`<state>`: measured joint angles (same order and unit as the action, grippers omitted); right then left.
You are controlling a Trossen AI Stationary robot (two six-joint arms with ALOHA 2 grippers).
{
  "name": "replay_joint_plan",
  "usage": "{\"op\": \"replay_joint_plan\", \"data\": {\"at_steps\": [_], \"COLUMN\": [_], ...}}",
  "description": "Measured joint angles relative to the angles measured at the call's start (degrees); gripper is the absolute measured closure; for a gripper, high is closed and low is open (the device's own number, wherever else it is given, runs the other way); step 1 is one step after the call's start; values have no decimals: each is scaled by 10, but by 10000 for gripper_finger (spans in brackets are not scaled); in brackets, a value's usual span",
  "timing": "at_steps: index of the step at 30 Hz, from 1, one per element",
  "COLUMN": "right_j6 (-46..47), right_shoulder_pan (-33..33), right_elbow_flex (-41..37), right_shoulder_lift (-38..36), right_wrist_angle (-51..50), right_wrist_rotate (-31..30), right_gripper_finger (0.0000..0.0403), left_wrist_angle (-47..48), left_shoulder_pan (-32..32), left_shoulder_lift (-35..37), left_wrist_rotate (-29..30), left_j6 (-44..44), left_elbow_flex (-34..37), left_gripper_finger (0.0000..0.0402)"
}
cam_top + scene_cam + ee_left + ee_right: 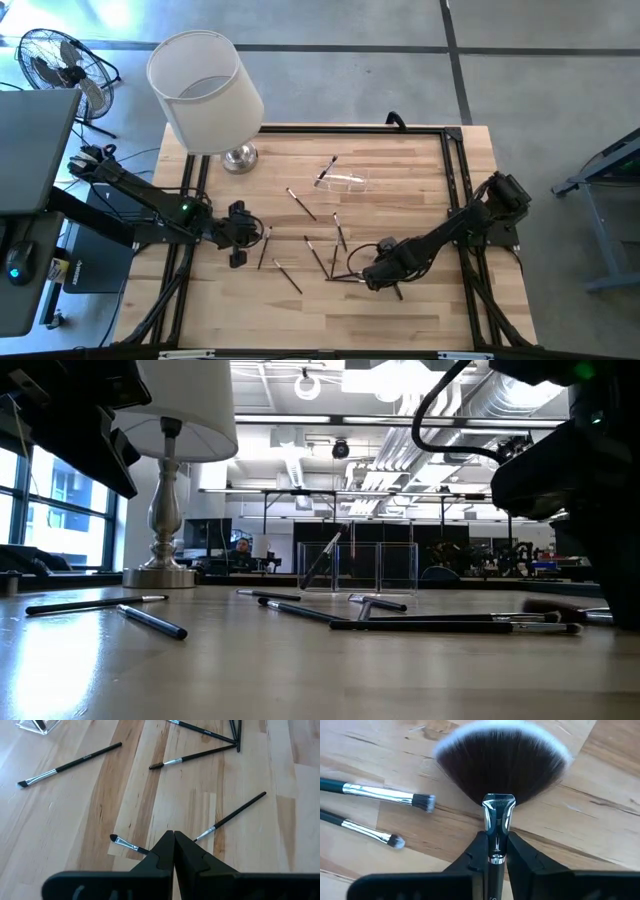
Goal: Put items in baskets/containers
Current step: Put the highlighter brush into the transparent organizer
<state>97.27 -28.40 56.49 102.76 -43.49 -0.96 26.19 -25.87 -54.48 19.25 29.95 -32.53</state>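
Slim dark-handled makeup brushes (300, 203) lie scattered flat on the wooden table (420, 180). The clear holder (345, 180) stands at the far middle, and one brush (322, 560) leans inside it. My right gripper (378, 278) points down at the near right and is shut on a fan brush (502, 762) with a wide dark, pale-tipped head. My left gripper (238, 250) hangs shut and empty above the table's left part, over two brushes (230, 817). My right gripper pinches the fan brush between its two fingers (520, 857) at the lower end of the silver ferrule (497, 827), where the handle begins. The fingers come from above, pointing down, and lie across the brush. The fan head spreads just over the wood; I cannot tell whether it rests there.
A lamp with a big white shade (205, 95) stands on its metal foot (240, 157) at the far left corner. Two small brushes (385, 795) lie close beside the right gripper. Black rails (455, 190) run along the table's edges.
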Motion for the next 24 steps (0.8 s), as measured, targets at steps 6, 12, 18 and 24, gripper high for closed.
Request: {"op": "replay_joint_plan", "data": {"at_steps": [6, 12, 18, 24], "right_j6": [3, -2, -75, -258], "right_shoulder_pan": [-1, -1, 24, 129], "right_elbow_flex": [10, 12, 13, -28], "right_shoulder_lift": [-53, -125, -205, -312], "right_wrist_angle": [-59, -108, -153, -89], "right_wrist_rotate": [-107, -200, -329, -406], "right_gripper_finger": [365, 365, 365, 365], "left_wrist_angle": [0, -9, -27, -62], "left_shoulder_pan": [0, 0, 0, 0], "left_shoulder_lift": [0, 0, 0, 0], "left_wrist_rotate": [6, 42, 100, 150], "left_j6": [-6, -8, -8, -8], "left_elbow_flex": [0, 0, 0, 0], "left_gripper_finger": [401, 401, 401, 402]}}
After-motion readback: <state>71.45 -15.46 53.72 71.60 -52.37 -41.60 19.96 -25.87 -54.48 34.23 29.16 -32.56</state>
